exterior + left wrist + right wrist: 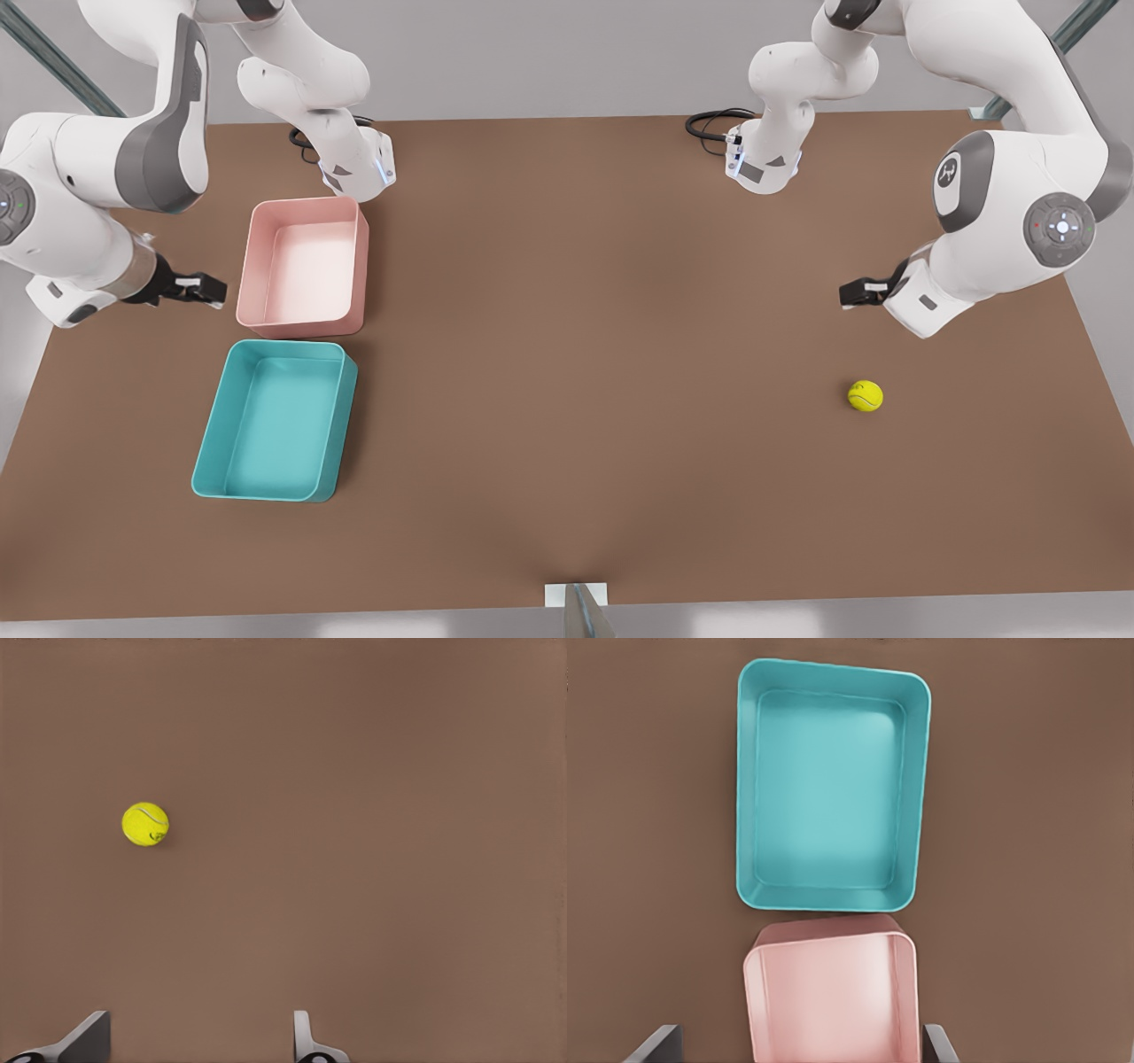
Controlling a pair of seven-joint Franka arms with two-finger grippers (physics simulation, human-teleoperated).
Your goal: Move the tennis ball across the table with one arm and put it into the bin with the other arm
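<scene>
Yellow-green and fuzzy, the tennis ball point(865, 395) rests on the bare brown table point(585, 354) at the lower right of the front view, touching nothing; its curved seam faces the camera; in my left wrist view the same tennis ball point(145, 824) lies left of centre on plain tabletop.

My left gripper point(858, 293) hangs above the table just up from the ball in the front view, apart from it, empty; its fingers point(306, 1036) stand spread with open table between them.

Well across the table, at the front view's lower left, sits the teal bin point(209, 443), upright and with nothing in it; directly above it in the picture stands the pink tray point(251, 266), its near wall just beside the bin's far wall, whether touching I cannot tell; in my right wrist view the bin point(833, 895) and the pink tray point(757, 992) lie end to end.

My right gripper point(205, 290) waits at the left edge of the front view, just beside the pink tray's outer wall, holding nothing; its fingers point(660, 1041) are parted wide, straddling the pink tray in that wrist view.
</scene>
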